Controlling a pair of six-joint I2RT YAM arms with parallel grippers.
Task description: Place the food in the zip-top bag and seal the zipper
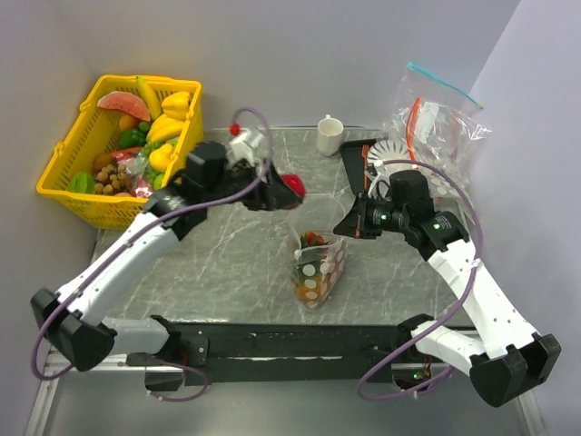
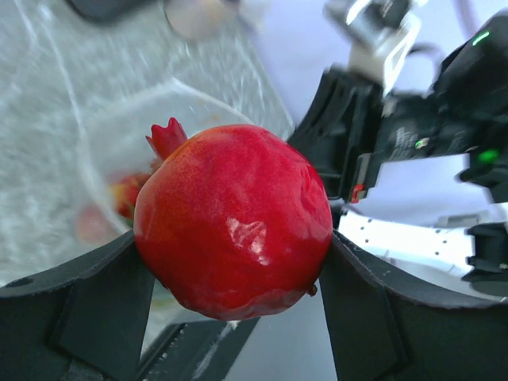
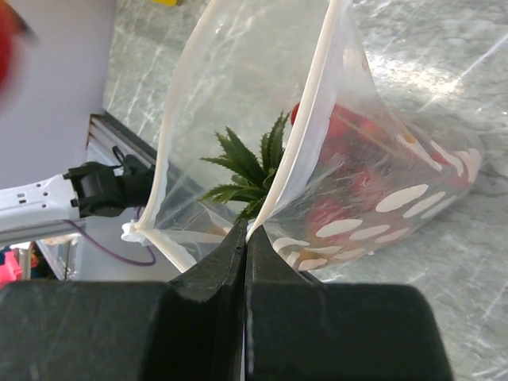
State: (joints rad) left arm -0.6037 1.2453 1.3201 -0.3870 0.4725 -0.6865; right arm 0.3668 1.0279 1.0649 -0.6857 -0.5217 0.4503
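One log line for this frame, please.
left claw: shut on pomegranate, outside zip-top bag | right claw: shut on bag rim, mouth open | zipper: unsealed

Glossy, smooth plastic red fruit (image 2: 234, 226); clear soft-plastic bag (image 3: 238, 103) — thin, shiny; stone-look table (image 1: 227, 263) — polished, veined.

Left tool (image 1: 288, 191) grips red fruit (image 1: 295, 184) near dotted bag (image 1: 318, 272); right tool (image 1: 349, 227) at bag mouth.

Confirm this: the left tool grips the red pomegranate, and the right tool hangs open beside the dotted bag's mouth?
Not quite. The right tool is shut on the zipper strip of the dotted bag, holding its mouth open, as the right wrist view shows. The left tool does grip the red pomegranate.
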